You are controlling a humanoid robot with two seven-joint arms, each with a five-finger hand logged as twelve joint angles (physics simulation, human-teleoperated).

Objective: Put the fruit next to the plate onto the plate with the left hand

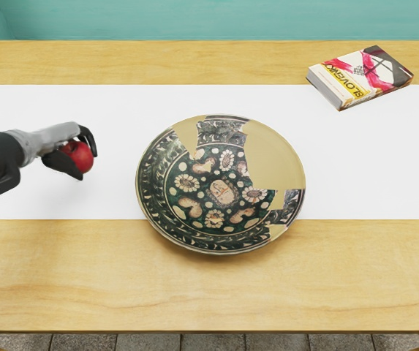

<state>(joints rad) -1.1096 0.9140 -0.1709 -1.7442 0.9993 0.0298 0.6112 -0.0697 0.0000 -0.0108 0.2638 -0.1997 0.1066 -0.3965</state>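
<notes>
The red fruit [82, 156] sits inside the left hand [70, 152], over the white runner [370, 161] near the table's left edge. It is to the left of the plate [148, 191] and apart from it, with a strip of bare runner between them. The dark fingers [88, 137] curl closely around the fruit from above and below, so only its rounded right side shows. Whether the fruit rests on the runner or is raised off it cannot be told from this view. The left arm comes in from the left edge, grey at the wrist and dark further back, and lies roughly level across the runner.

The plate lies flat at the middle of the table [209, 278], partly on the runner, with its near rim reaching over the bare wood towards the front edge. It is round and shallow, dark green with pale flower shapes and a patterned border, broken by plain tan patches on its upper and right parts.

A book [359, 75] with a red and white cover lies flat near the far right corner, turned at an angle, half on wood and half on the runner, well apart from the plate
</notes>
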